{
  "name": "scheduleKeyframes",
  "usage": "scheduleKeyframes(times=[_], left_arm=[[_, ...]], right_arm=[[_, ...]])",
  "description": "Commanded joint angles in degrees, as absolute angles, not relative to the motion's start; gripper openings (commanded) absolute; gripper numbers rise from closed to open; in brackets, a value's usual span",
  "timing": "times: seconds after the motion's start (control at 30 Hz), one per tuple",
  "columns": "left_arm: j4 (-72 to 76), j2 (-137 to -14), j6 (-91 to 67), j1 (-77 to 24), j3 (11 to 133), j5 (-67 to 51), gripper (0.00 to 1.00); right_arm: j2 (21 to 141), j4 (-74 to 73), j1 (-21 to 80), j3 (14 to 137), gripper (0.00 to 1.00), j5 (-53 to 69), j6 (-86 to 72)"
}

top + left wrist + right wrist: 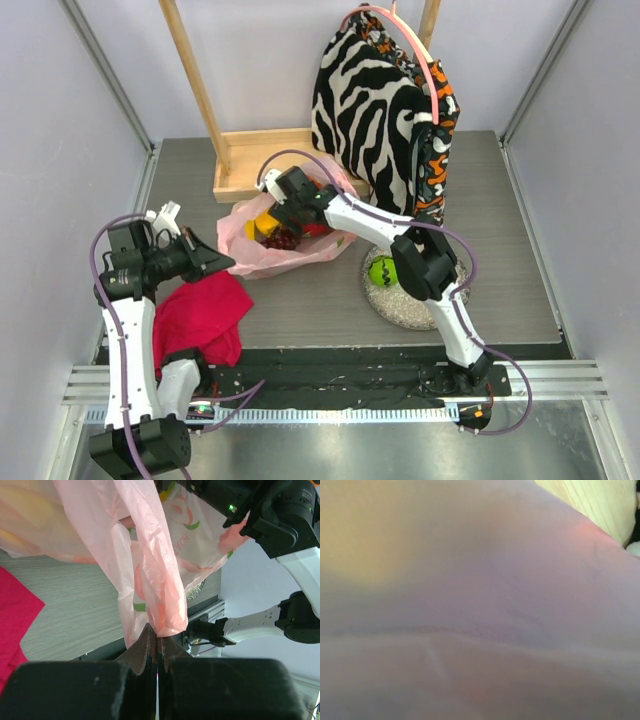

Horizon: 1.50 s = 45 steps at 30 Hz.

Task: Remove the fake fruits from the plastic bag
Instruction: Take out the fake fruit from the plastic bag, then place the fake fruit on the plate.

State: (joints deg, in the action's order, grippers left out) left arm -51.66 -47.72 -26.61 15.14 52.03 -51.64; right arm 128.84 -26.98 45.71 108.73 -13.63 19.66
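my left gripper [158, 641] is clamped on the plastic bag [150, 570] edge. the bag lies mid-table [320, 300], with the fake fruits [278, 232] inside. my right gripper [282, 212] is at the bag mouth; i cannot tell its jaw state. hold the film taut and descend onto one fruit.

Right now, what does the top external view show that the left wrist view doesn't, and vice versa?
Only top external: a green fruit on the silvery plate, dark grapes inside the pink plastic bag, the zebra-patterned bag behind. Only left wrist: the left end effector pinched shut on a fold of the bag's film. Both: the bag, the red cloth, the right arm.
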Motion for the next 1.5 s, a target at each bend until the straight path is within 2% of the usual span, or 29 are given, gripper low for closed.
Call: scheduleKeyframes(times=[0.0,0.1,0.17,0.37,0.63,0.8,0.97,1.07,1.13,1.23,1.37,1.47], left_arm=[[-46.7,-48.8,-28.3,15.1,51.4,-52.5,0.00],[-43.4,-50.1,-29.1,14.8,50.6,-51.9,0.00],[-40.5,-51.8,-29.9,14.8,49.4,-52.0,0.00],[-33.9,-57.3,-32.5,14.1,48.6,-52.9,0.00],[-29.1,-61.9,-34.9,13.4,51.3,-51.6,0.00],[-28.6,-65.6,-34.5,13.2,55.5,-51.2,0.00],[-27.9,-68.6,-34.6,13.2,57.9,-50.7,0.00],[-27.9,-69.1,-34.6,13.1,58.9,-50.8,0.00],[-27.9,-69.2,-34.8,13.1,59.2,-50.7,0.00],[-27.9,-69.3,-35.0,13.0,59.6,-50.5,0.00],[-27.9,-68.6,-35.2,13.1,59.5,-50.8,0.00],[-27.9,-68.0,-35.2,13.1,59.2,-50.8,0.00]], right_arm=[[124.5,-30.0,45.2,105.7,0.58,-11.0,22.1],[121.5,-30.7,45.1,107.6,0.42,-9.2,23.4],[117.7,-32.1,45.1,109.6,0.37,-4.9,23.1],[108.7,-40.0,44.7,115.7,0.31,6.8,19.5],[94.0,-33.0,43.2,107.4,0.31,22.0,11.5],[86.8,-36.7,40.4,109.9,0.31,20.0,9.7],[82.0,-42.9,31.5,114.2,0.31,12.9,14.0],[77.4,-48.7,26.6,108.7,0.31,9.6,21.8],[71.8,-50.0,24.2,98.3,0.31,7.7,26.9],[68.1,-49.8,17.5,85.4,0.29,4.6,25.5],[67.8,-49.5,10.0,75.2,0.28,7.7,29.2],[68.5,-47.8,9.0,69.1,0.29,8.9,32.9]])
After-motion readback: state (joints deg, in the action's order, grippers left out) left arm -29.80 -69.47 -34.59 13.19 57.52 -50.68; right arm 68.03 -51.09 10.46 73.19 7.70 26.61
